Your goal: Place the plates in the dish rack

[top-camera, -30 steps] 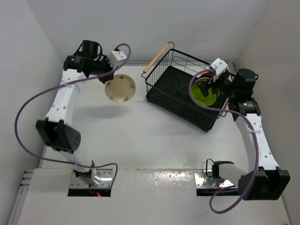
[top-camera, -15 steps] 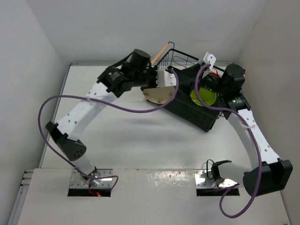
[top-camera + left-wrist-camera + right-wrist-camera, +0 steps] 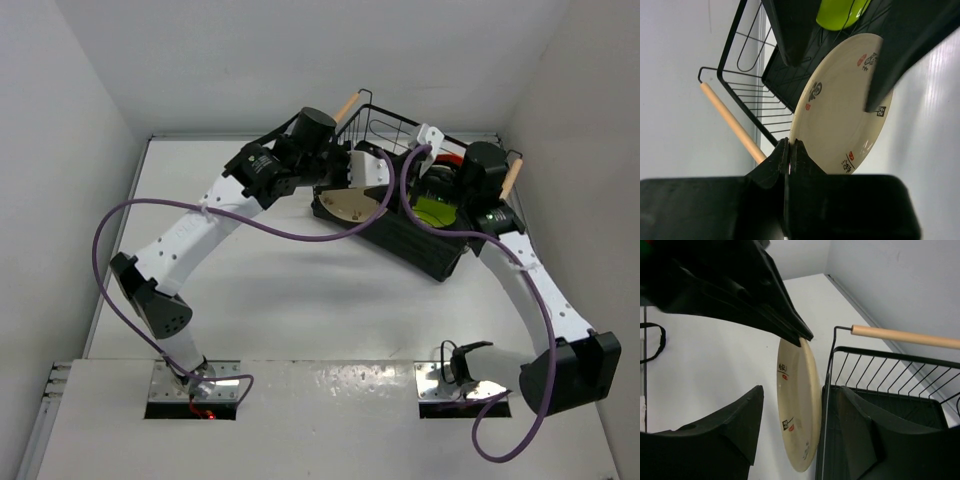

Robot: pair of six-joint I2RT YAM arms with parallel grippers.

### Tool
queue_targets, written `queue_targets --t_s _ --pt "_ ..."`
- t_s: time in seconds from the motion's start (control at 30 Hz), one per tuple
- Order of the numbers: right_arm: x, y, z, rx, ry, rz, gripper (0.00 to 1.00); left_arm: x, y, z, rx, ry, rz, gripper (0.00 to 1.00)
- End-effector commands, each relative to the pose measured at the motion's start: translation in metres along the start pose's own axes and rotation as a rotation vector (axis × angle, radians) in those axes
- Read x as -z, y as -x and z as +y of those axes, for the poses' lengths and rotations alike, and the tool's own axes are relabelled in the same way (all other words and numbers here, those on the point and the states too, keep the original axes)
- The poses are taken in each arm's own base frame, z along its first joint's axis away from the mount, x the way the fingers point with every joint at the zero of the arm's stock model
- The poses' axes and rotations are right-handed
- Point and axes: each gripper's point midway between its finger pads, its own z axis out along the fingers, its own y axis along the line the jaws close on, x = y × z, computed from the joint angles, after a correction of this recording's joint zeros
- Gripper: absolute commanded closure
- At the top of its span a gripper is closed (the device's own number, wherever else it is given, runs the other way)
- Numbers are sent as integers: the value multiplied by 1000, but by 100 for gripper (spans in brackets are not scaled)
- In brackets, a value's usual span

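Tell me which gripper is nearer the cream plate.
Left. The left gripper pinches the cream plate; the right gripper hangs open over the dish rack, facing the plate without touching.

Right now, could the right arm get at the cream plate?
Probably yes: the open right gripper faces the cream plate edge-on with nothing between, though the left gripper pinches its rim.

One plate [image 3: 840, 107] in the left gripper [image 3: 790, 148], over the left end of the dish rack [image 3: 410, 238] — another plate [image 3: 433, 206] inside.
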Motion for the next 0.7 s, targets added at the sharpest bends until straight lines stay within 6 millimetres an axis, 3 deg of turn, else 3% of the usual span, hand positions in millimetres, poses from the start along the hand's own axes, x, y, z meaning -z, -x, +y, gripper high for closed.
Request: queue_targets --t_s 0.0,0.03,0.07,0.17,0.27,0.37,0.43,0.47,0.5,0.53,0.57,0.6,0.63,0.67 --pt "-8 -9 -5 18 5 10 41 35 47 20 -5 74 -163 100" --pt "-10 -9 -8 14 -14 8 45 35 47 20 -5 74 -163 100" --pt "-12 -10 -11 10 -22 6 60 39 50 20 -7 75 -176 100" --pt "-12 -5 -20 -3 -81 -11 89 42 49 18 3 73 -175 100" --pt "-11 -2 -21 37 -82 -13 89 46 54 16 30 63 -198 100" --pt "-11 -3 -21 56 -90 -3 100 48 56 18 38 68 -204 100" --pt "-8 4 -24 93 -108 -24 100 53 54 20 66 88 -195 98" --pt "-7 8 -24 118 -115 -32 100 53 54 23 85 105 -190 84" --pt "-5 16 -27 145 -134 -46 100 54 50 29 108 138 -170 61" --pt "1 29 -40 214 -192 -57 100 55 48 36 159 171 -170 12" --pt "3 36 -45 238 -213 -63 100 60 50 41 193 192 -172 0" --pt "6 41 -53 256 -241 -63 100 73 57 57 233 247 -204 0" --pt "13 42 -63 268 -273 -55 100 77 52 68 280 274 -203 0" --pt "22 59 -75 300 -311 -72 100 85 52 76 361 298 -221 0"
